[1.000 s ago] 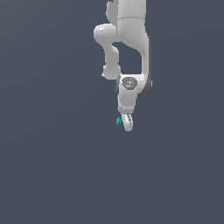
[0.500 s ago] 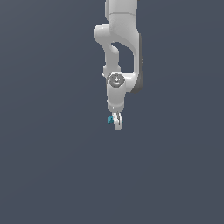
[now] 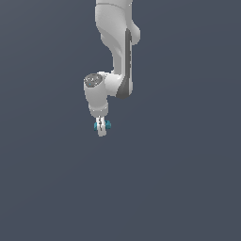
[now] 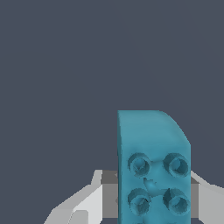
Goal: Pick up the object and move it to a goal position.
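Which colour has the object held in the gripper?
Teal-blue; the object shows best in the wrist view.

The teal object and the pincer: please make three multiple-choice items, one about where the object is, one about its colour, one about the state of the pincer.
1. Where is the teal object?
A. lying on the ground
B. between the fingers of the pincer
C. on top of the arm's elbow

2. What colour is the object?
A. red
B. yellow
C. teal-blue

3. What is the state of the pincer?
A. shut on the object
B. wide open and empty
C. out of view

Answers: 1 B, the exterior view shows it clamped at the fingers; 2 C, the wrist view shows a teal-blue block; 3 A, the fingers close on both of its sides.
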Action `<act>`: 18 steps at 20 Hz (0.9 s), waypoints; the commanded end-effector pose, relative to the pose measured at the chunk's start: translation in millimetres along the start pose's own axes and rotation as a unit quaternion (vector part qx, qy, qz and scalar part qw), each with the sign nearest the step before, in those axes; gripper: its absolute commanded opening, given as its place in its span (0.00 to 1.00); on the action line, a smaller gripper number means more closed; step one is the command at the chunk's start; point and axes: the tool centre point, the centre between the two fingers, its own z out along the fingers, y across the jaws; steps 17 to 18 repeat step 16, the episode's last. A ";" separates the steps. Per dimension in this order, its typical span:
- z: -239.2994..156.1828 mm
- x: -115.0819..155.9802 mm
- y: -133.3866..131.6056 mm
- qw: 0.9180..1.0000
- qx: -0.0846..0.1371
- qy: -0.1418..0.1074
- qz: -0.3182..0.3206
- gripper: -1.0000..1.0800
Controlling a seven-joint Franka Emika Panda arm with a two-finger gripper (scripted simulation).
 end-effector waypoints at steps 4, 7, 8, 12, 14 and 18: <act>-14.3 60.8 9.6 1.000 0.000 0.000 -0.001 0.00; -19.8 84.7 12.6 1.000 0.000 0.000 -0.001 0.00; -21.3 91.3 13.3 1.000 0.000 0.000 -0.001 0.00; -25.3 109.5 14.7 1.000 0.000 0.000 -0.001 0.00; -26.2 113.8 14.7 1.000 0.000 0.000 -0.001 0.00; -26.5 115.1 14.7 1.000 0.000 0.000 -0.001 0.00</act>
